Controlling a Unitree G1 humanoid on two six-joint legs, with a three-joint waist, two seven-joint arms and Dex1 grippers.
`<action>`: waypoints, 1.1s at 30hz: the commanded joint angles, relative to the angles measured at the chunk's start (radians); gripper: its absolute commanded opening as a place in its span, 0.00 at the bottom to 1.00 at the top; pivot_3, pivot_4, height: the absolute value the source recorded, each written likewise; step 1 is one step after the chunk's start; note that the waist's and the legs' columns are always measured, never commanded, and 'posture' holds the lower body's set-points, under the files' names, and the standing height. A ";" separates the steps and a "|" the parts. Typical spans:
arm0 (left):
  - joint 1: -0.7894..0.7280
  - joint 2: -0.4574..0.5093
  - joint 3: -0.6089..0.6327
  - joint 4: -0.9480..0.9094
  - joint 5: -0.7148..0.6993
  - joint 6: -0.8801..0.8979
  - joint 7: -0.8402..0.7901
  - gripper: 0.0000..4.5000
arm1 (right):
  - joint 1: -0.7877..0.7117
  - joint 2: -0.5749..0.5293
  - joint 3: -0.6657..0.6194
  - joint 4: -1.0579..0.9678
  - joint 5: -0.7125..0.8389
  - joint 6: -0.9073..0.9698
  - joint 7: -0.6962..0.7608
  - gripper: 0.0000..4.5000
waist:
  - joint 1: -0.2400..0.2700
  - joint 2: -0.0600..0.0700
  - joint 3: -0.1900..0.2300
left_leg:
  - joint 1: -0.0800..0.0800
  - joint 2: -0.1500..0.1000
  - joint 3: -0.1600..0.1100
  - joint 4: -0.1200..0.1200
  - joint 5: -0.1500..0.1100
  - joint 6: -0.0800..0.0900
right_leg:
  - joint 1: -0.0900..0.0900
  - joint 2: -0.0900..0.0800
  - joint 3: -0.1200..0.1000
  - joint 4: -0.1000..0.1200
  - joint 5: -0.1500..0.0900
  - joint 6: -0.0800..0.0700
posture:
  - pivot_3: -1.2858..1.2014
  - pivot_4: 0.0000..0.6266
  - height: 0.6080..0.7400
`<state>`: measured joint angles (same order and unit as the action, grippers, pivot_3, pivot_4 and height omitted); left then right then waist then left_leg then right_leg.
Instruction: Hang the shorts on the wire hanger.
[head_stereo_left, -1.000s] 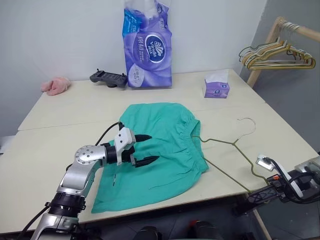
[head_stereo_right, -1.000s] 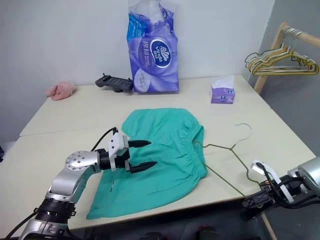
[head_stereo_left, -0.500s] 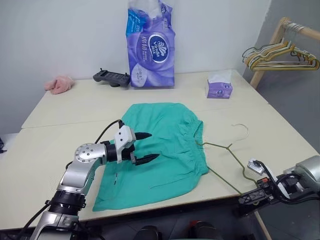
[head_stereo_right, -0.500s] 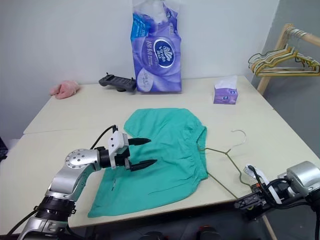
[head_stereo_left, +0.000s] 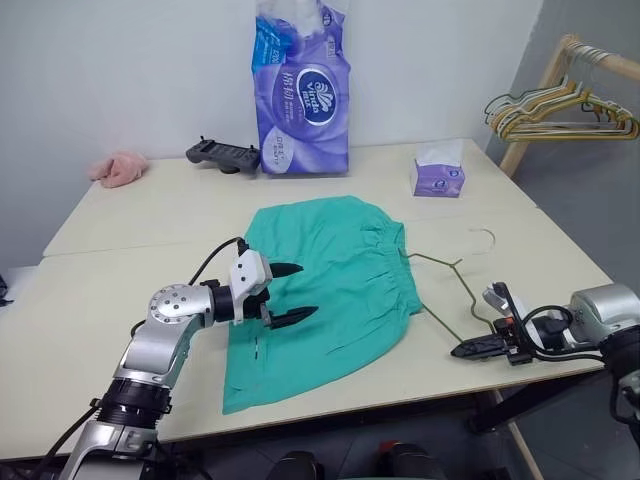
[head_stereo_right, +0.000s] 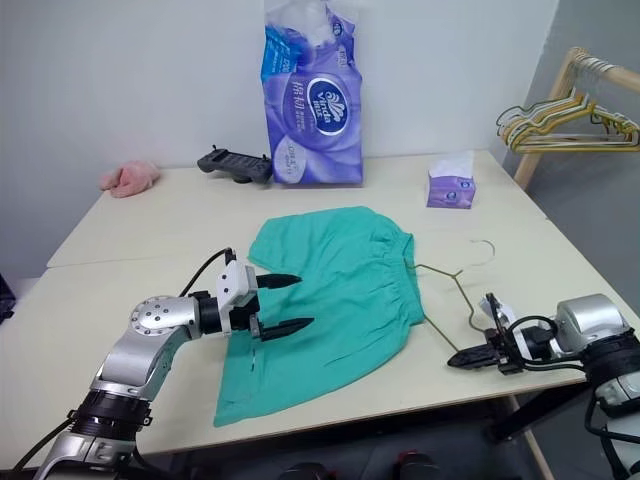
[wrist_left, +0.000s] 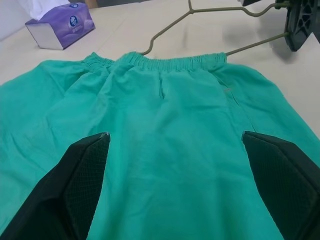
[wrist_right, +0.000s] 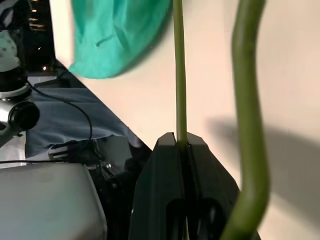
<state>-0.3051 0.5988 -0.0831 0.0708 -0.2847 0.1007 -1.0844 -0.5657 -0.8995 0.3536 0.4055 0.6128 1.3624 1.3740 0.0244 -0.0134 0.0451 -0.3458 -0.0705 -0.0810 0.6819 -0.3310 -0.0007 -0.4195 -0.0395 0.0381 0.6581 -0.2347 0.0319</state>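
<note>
The teal shorts (head_stereo_left: 335, 285) lie flat on the table, waistband toward the right. My left gripper (head_stereo_left: 308, 290) hovers open just over their middle; in the left wrist view its two fingers (wrist_left: 82, 175) stand wide apart above the fabric (wrist_left: 170, 125). The olive wire hanger (head_stereo_left: 452, 266) lies to the right of the shorts, its left end meeting the waistband and its hook (head_stereo_left: 482, 235) pointing away from me. At the table's front right edge my right gripper (head_stereo_left: 461, 351) is shut on the hanger's lower wire (wrist_right: 179, 75), seen pinched between the pads in the right wrist view.
A tall purple tissue pack (head_stereo_left: 300, 90), a black controller (head_stereo_left: 220, 155) and a pink cloth (head_stereo_left: 118, 168) sit at the back. A small purple tissue box (head_stereo_left: 437, 172) stands back right. Beyond the table's right edge a wooden rack (head_stereo_left: 545, 75) carries several hangers (head_stereo_left: 560, 112).
My right gripper has come inward from the table edge, pushing the hanger away from me. The shorts have slid the same way with it. The left gripper has stayed put.
</note>
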 joint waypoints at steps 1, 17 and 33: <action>-0.021 0.006 0.012 -0.005 0.001 -0.018 -0.005 1.00 | -0.008 -0.046 -0.009 -0.077 0.027 0.002 0.054 0.00 | 0.000 0.000 0.000 | 0.000 0.000 0.000 0.000 0.000 0.000 | 0.000 0.000 0.000 0.000 0.000 0.000 | 0.53 0.08 1.00; -0.048 0.019 0.014 0.024 0.014 -0.038 -0.037 1.00 | 0.077 -0.021 -0.087 -0.215 0.121 0.115 -0.071 0.00 | 0.000 -0.002 0.001 | 0.000 0.000 -0.001 0.000 0.000 0.000 | 0.000 0.000 -0.001 0.000 0.000 0.000 | 0.53 0.09 1.00; -0.041 0.035 0.013 0.018 0.021 -0.054 -0.058 1.00 | -0.004 -0.045 0.071 -0.070 0.008 0.001 0.063 0.00 | 0.001 -0.001 0.002 | 0.000 0.000 -0.001 -0.001 0.000 0.000 | 0.000 0.000 -0.001 0.000 0.000 0.000 | 0.54 0.10 1.00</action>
<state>-0.3332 0.6217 -0.0832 0.1109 -0.2626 0.0589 -1.1432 -0.5689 -0.9161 0.4180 0.3919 0.6043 1.3603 1.3960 0.0252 -0.0140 0.0472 -0.3462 -0.0703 -0.0825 0.6811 -0.3311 -0.0005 -0.4199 -0.0394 0.0367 0.6578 -0.2348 0.0319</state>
